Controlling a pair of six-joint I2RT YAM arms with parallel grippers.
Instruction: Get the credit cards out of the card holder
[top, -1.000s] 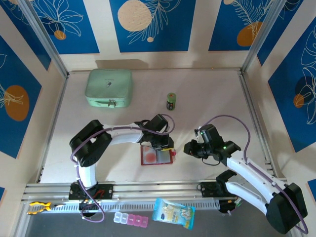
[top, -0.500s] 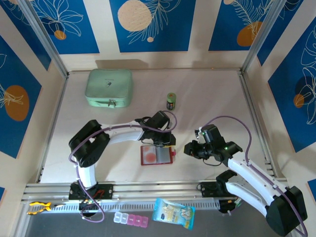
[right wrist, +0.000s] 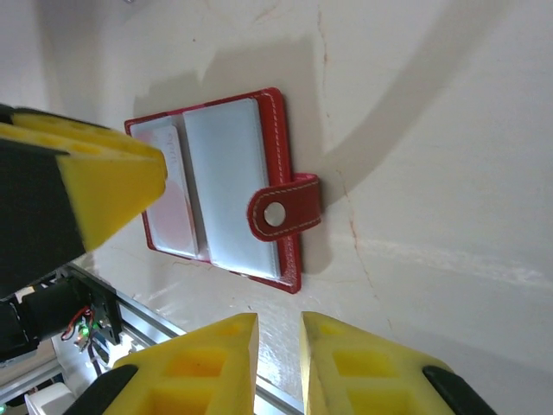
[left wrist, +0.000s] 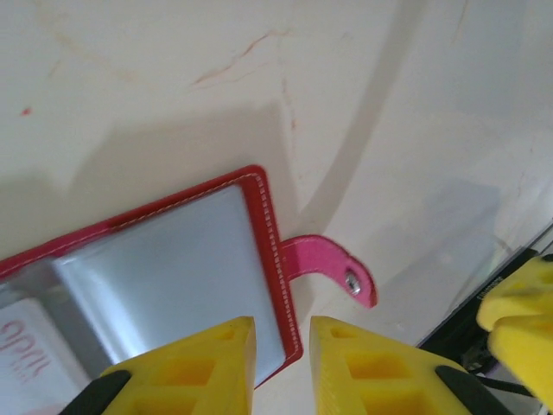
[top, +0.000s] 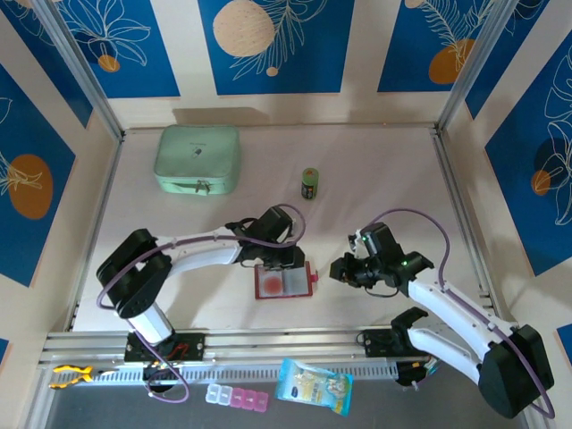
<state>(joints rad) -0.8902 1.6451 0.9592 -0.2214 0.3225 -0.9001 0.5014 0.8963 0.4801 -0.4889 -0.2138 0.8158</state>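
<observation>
The dark-red card holder [top: 284,282] lies open and flat on the table, its clear sleeves facing up [right wrist: 226,192] and its snap tab [right wrist: 284,209] folded over the right edge. A white card with red markings [right wrist: 169,201] sits in the left sleeve, its corner also showing in the left wrist view [left wrist: 24,347]. My left gripper [top: 282,260] hovers over the holder's far edge, jaws narrowly open, with the red rim [left wrist: 275,259] and pink tab [left wrist: 333,263] just beyond the fingertips. My right gripper [top: 343,271] stands apart to the holder's right, narrowly open and empty [right wrist: 279,327].
A mint-green zip case [top: 197,159] lies at the back left and a small green can [top: 309,182] stands mid-table. Off the front rail lie a blue packet [top: 313,386], a pill box [top: 236,397] and a yellow toy [top: 71,374]. Metal rails edge the table.
The left arm's elbow has swung out to the left, and its gripper slid slightly left along the holder's far edge. The right gripper edged a little towards the holder.
</observation>
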